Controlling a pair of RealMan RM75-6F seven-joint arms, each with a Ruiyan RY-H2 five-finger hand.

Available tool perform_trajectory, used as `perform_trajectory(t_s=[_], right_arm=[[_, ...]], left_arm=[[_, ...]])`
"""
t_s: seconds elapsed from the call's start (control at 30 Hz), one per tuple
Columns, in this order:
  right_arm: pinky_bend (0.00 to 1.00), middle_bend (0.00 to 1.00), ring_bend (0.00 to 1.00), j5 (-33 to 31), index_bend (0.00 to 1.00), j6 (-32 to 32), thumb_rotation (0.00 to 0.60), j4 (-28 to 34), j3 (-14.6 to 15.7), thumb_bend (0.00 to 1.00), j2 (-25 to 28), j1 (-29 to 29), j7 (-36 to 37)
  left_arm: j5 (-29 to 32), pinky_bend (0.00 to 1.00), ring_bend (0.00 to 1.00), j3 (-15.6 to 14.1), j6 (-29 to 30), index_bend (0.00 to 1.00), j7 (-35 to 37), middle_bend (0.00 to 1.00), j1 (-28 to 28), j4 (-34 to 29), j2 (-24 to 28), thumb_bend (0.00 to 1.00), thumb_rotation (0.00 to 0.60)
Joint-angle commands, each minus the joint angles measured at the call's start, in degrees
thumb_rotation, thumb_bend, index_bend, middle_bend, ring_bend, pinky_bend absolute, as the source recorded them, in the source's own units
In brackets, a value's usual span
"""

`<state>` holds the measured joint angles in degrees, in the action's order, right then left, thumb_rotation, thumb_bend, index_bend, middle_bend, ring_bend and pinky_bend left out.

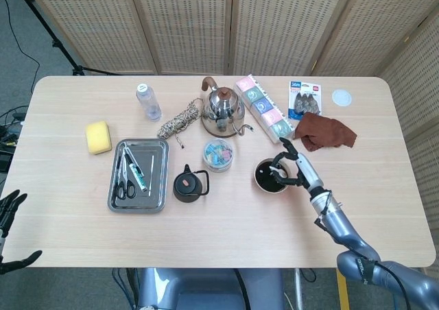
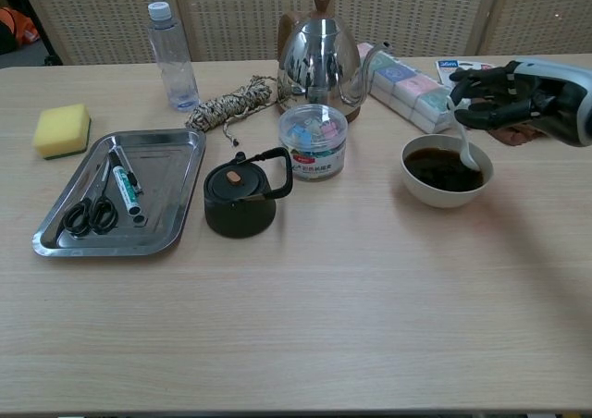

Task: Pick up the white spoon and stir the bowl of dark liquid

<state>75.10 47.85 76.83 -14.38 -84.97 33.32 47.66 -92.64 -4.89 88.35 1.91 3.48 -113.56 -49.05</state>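
Note:
A white bowl [image 2: 447,189] [image 1: 259,182] of dark liquid stands right of the table's middle. My right hand [image 2: 514,97] [image 1: 296,169] hovers over the bowl's right rim and holds the white spoon [image 2: 462,143] by its handle. The spoon's tip dips into the liquid at the bowl's right side. My left hand [image 1: 9,211] hangs open off the table's left front edge, holding nothing; the chest view does not show it.
Left of the bowl stand a jar of clips [image 2: 313,140], a black teapot [image 2: 240,195] and a metal tray [image 2: 55,242] with scissors and pens. Behind are a steel kettle [image 2: 318,63], twine [image 2: 229,104], a bottle [image 2: 172,57], a sponge [image 2: 61,129], boxed packs [image 1: 263,108] and a brown cloth [image 1: 324,131].

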Motion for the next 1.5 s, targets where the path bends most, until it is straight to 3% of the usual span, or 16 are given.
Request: perform_trajectory(t_s=[0.03,0.4,0.8,1.17,1.5], right_arm=[[0.00,0.00,0.00,1.83,0.56,0.25,0.600,1.86,1.39,0.61,1.17,-0.52,0.73],[0.00,0.00,0.00,0.98,0.56,-1.38,0.600,2.02,1.45,0.61,-1.69,1.65,-0.61],[0.00,0.00,0.00,-0.96,0.57,-1.18,0.600,-4.37,-0.64,0.62,-6.41,3.35,0.84],[0.00,0.00,0.00,0.14,0.57,0.30,0.600,-3.11,0.11,0.62,-2.60,1.09,3.64],[0.00,0.00,0.00,3.77,0.57,1.42,0.600,1.65,2.90,0.67,1.78,-0.72,5.53]], left_arm=[[-0.23,0.00,0.00,-0.10,0.03,0.00,-0.47,0.00,0.06,-0.15,-0.22,0.00,0.600],[-0.11,0.00,0.00,-0.12,0.06,0.00,-0.09,0.00,0.07,0.01,-0.08,0.00,0.600],[0.38,0.00,0.00,0.04,-0.03,0.00,0.75,0.00,-0.03,0.46,0.10,0.00,0.600],[-0.34,0.00,0.00,-0.31,-0.28,0.00,-1.39,0.00,0.04,-0.20,-0.62,0.00,0.600],[-0.20,0.00,0.00,-0.37,-0.93,0.00,-3.33,0.00,-0.16,-0.66,-1.28,0.00,0.600]])
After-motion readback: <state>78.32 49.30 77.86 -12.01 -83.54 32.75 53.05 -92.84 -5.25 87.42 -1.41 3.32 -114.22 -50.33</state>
